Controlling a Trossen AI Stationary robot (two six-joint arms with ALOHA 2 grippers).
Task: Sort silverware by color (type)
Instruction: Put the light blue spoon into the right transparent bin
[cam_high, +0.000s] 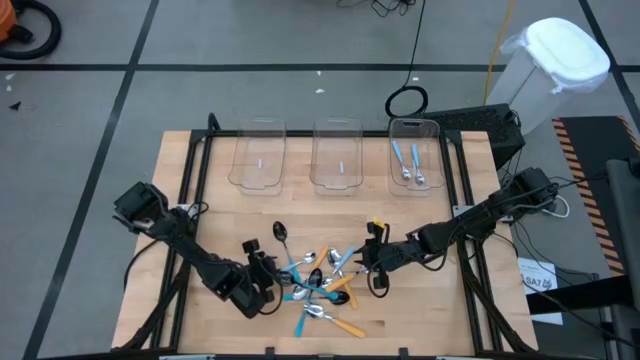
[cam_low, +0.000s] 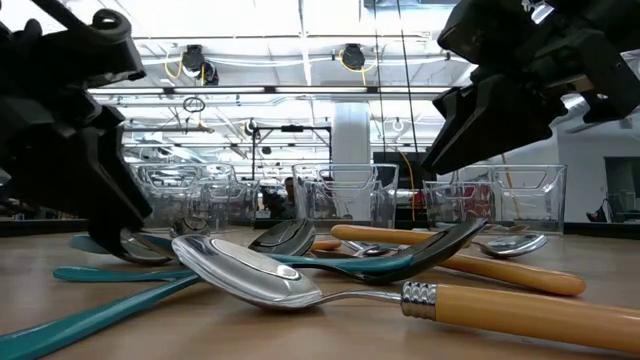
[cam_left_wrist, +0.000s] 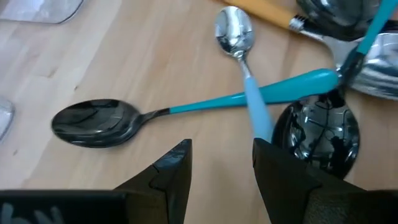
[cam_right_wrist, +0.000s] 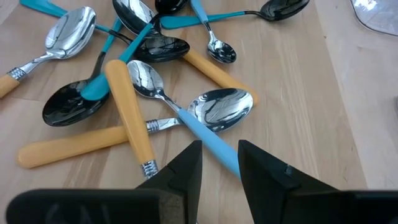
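Pale wood table (cam_high: 440, 310), smooth, with fine grain lines. Shiny silver metal spoon bowls (cam_right_wrist: 221, 107), like little mirrors. Glossy black spoon bowls (cam_left_wrist: 93, 123) too. Smooth plastic-looking handles: orange (cam_right_wrist: 129, 107), light blue (cam_right_wrist: 205, 138) and teal (cam_left_wrist: 249, 96). Clear see-through plastic bins (cam_high: 337, 155) at the upper middle of the high view. Matt black fingers (cam_left_wrist: 286, 180), dull beside the spoons.

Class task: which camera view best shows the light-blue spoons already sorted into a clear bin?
The high view: two light-blue spoons lie plainly in the right-hand bin. The low view shows bins only from the side; the wrist views show only bits of them.
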